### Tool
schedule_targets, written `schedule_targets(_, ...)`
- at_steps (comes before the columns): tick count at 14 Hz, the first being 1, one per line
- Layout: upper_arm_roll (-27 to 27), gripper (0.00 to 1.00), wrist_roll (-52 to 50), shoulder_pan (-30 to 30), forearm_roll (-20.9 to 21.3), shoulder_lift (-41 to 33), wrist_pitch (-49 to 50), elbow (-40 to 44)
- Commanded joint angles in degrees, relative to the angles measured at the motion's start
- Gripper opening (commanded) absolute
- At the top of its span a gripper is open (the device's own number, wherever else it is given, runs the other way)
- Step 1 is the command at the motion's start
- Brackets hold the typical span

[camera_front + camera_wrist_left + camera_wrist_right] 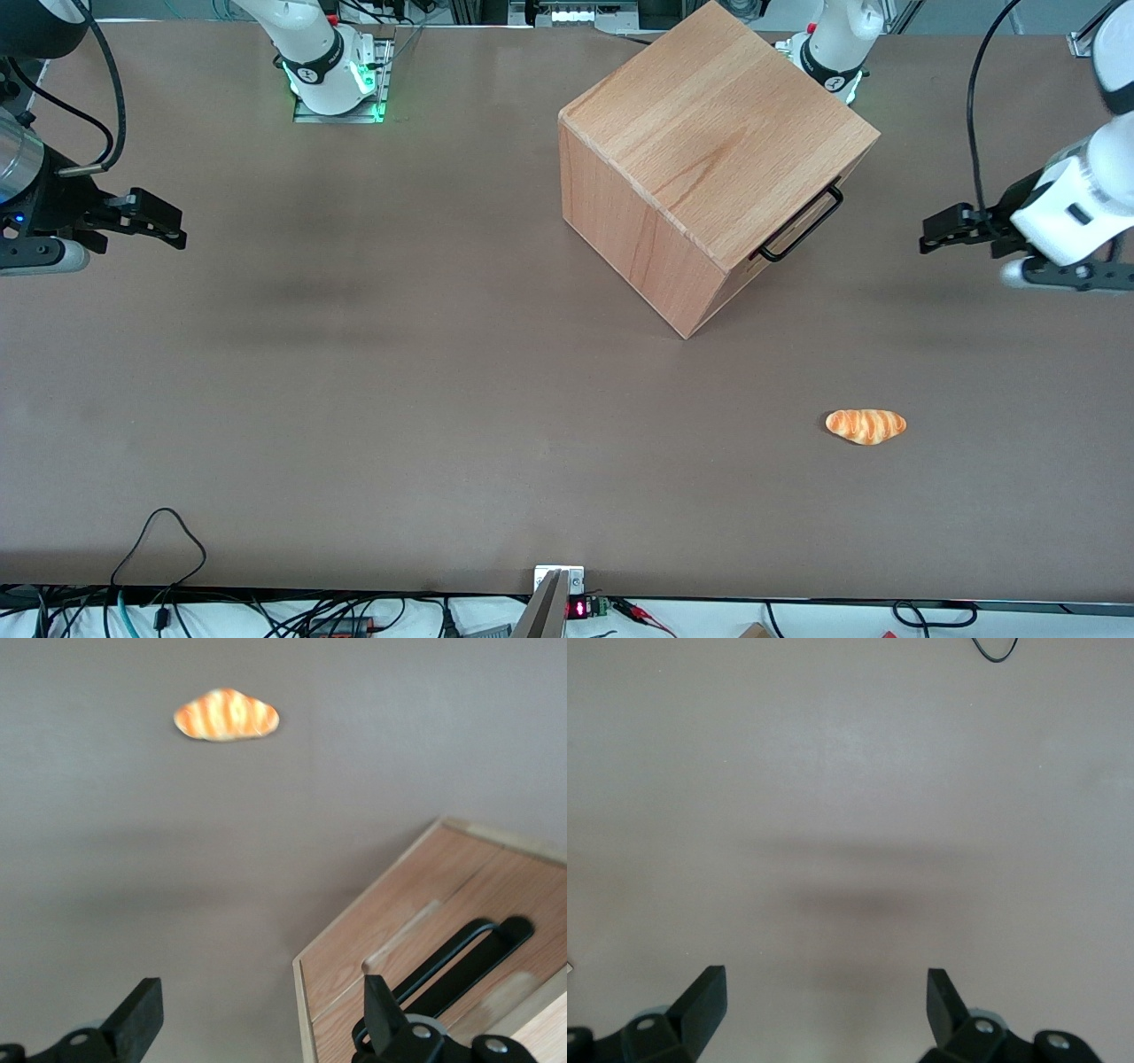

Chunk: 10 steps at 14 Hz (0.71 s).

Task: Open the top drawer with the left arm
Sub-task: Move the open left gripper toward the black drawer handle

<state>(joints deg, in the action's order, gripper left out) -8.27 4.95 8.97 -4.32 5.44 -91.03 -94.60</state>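
The top drawer is shut, flush in the wooden cabinet, which stands turned at an angle near the table edge farthest from the front camera, somewhat toward my working end. Its thin black handle stands just proud of the panel that faces my end of the table, close under the cabinet's top edge.

My gripper hangs above the bare table near my end's edge, well apart from the handle, fingers spread wide and holding nothing.

What worries me most is the angle. The drawer front sits skewed to the table edges, so if I come straight in, one finger may meet the panel or the cabinet's top lip before the bar sits between the two. The bar is slim (and seems close to the wood), so a shallow grasp could slip off in the pull. Pulling off the drawer's own axis would likely bind it, or drag the whole cabinet across the table, since I see nothing anchoring it.

A toy croissant lies nearer the front camera, well apart from the cabinet and, I judge, clear of the drawer's travel. Nothing stands between my gripper and the handle.
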Motion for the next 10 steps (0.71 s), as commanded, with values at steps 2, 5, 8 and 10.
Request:
schedule_targets(2, 0.54, 1.0, 12.25, -0.09, -2.08, -0.17, -0.11, -4.54)
schedule_targets(5, 0.54, 1.0, 15.25, -0.09, -8.06, 0.01, -2.75, -8.84)
schedule_targets(8, 1.85, 1.0, 22.36, 0.0, -8.42, 0.0, -2.84, -11.31)
schedule_targets(10, 1.95, 1.0, 25.97, 0.09, -10.43, 0.0, -3.02, -12.45)
